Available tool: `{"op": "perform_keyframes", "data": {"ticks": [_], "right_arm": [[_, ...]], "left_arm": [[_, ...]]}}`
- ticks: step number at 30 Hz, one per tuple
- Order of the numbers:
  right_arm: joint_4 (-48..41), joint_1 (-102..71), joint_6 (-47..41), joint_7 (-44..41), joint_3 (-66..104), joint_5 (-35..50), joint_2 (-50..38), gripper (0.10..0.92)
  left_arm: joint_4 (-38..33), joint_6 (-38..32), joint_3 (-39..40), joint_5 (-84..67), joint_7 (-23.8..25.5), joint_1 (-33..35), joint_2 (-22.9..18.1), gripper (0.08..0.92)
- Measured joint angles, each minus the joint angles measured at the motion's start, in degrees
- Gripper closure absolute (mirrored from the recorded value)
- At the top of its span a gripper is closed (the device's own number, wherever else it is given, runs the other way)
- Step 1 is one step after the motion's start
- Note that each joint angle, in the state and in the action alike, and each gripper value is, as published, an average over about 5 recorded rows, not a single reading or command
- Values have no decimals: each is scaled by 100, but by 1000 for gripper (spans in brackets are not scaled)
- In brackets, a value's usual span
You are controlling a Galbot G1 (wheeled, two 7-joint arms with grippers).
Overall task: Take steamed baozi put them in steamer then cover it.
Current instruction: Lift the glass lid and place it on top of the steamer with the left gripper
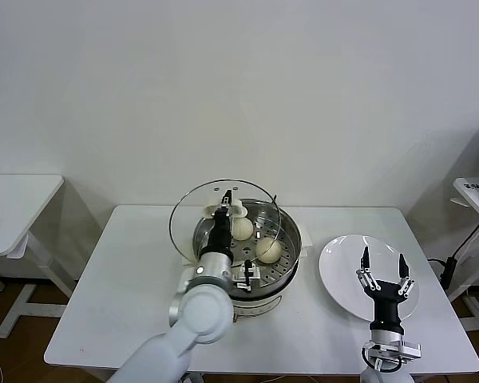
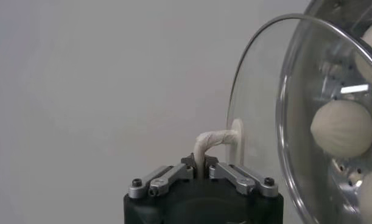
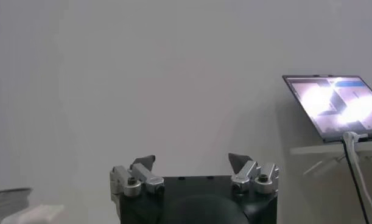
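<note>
The steamer (image 1: 292, 239), a shiny steel pot with a perforated tray, stands mid-table. Two steamed baozi (image 1: 268, 249) show inside it in the head view. My left gripper (image 1: 224, 211) is shut on the white handle (image 1: 235, 210) of the round glass lid (image 1: 185, 217), which is held roughly level above the pot's left part. In the left wrist view the left gripper (image 2: 201, 163) pinches the handle (image 2: 213, 141), and a baozi (image 2: 343, 129) shows through the lid (image 2: 259, 103). My right gripper (image 1: 382, 267) stands open and empty above the white plate (image 1: 339, 271); it also shows in its own wrist view (image 3: 192, 161).
The white table (image 1: 112, 303) has bare surface left of the steamer and along its front edge. A second white table (image 1: 16, 199) stands at far left. A lit laptop screen (image 3: 335, 106) sits on a side table to the right.
</note>
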Motion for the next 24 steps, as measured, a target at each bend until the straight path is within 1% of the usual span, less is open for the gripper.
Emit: {"op": "perform_keyframes", "data": {"ticks": [14,19,24], "right_arm": [[-128,89,-10,0,-48,-65,-25,203],[-157,102,-12,1,-44,-68,-40,203],[-185,106,-3,0,-53,-87,-41,203]], "left_arm": [[635,-24,-64,628,-115,91,-877,807],[817,-84,-91,792,-179,186,-1099,807],[895,-135,-106,929,-226,301,-1239,807]]}}
